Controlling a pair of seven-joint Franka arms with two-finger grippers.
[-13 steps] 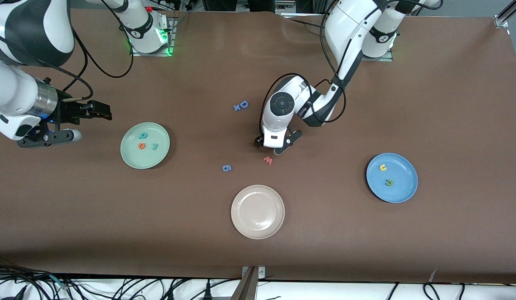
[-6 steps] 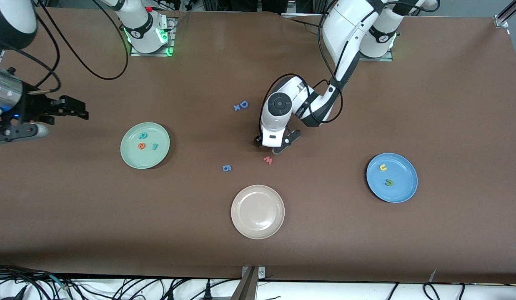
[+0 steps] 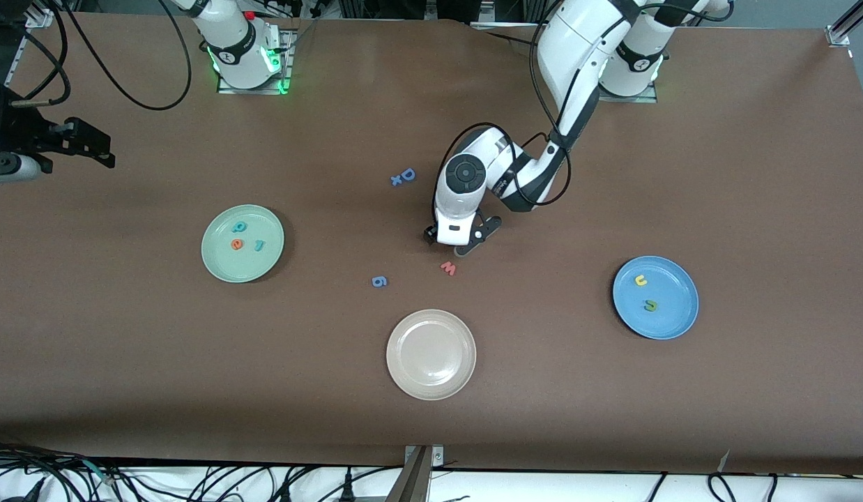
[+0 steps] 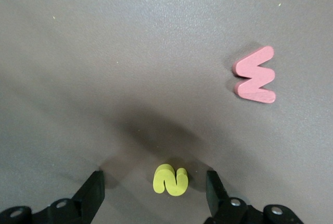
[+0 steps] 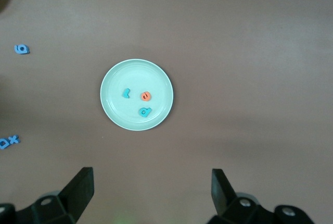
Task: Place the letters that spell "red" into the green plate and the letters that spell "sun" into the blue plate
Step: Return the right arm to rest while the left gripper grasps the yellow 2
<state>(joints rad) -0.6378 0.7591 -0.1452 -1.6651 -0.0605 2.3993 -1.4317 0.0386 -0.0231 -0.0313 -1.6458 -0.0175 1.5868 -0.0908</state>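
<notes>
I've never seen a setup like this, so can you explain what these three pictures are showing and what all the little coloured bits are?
Two robot arms work at a brown table. One picture looks down from above; the others come from cameras on each wrist. The left gripper is low, open around a yellow n, not gripping it, beside a pink w. The right gripper waits open, high up to the left of the green plate, which holds r, e and d. The blue plate holds u and s. A beige plate lies nearer the camera.
</notes>
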